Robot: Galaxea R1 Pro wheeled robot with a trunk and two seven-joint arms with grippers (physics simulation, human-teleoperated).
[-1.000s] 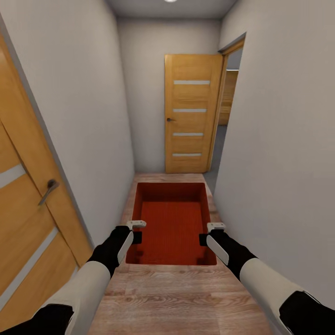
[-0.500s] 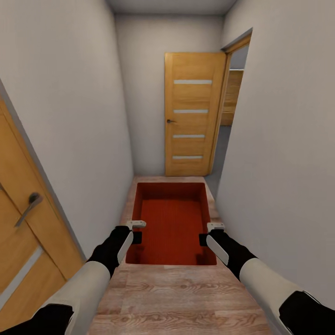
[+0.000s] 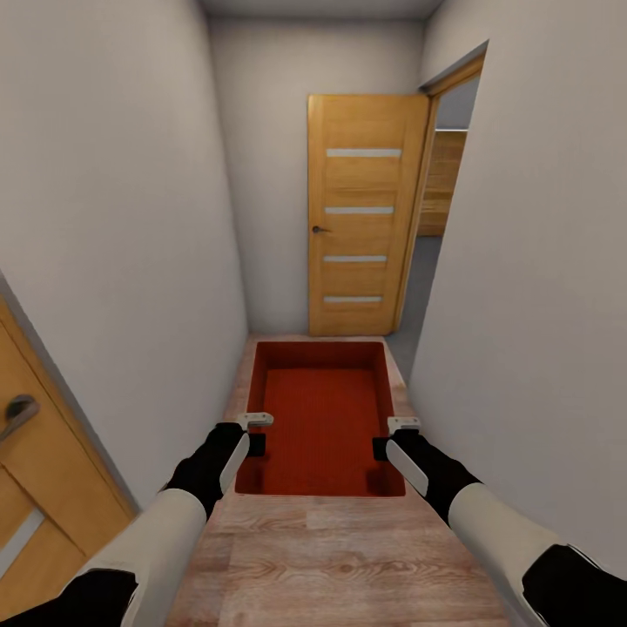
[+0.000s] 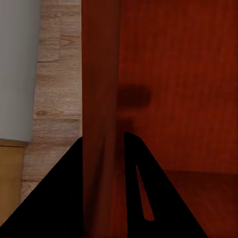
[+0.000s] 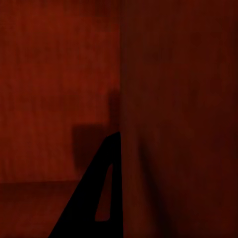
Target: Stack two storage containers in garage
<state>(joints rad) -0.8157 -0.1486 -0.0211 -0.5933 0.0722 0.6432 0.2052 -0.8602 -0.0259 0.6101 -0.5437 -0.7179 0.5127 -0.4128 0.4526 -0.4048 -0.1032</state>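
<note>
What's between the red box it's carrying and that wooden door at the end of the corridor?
In the head view, just a short bare strip of wood-plank floor separates the storage container from the open door.

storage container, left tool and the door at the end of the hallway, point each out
storage container (image 3: 322, 409), head view, on its ribbed inside bottom
left tool (image 3: 254, 432), head view, at its tips on the container's left wall
door (image 3: 361, 235), head view, on the wood panel between its pale strips
</note>
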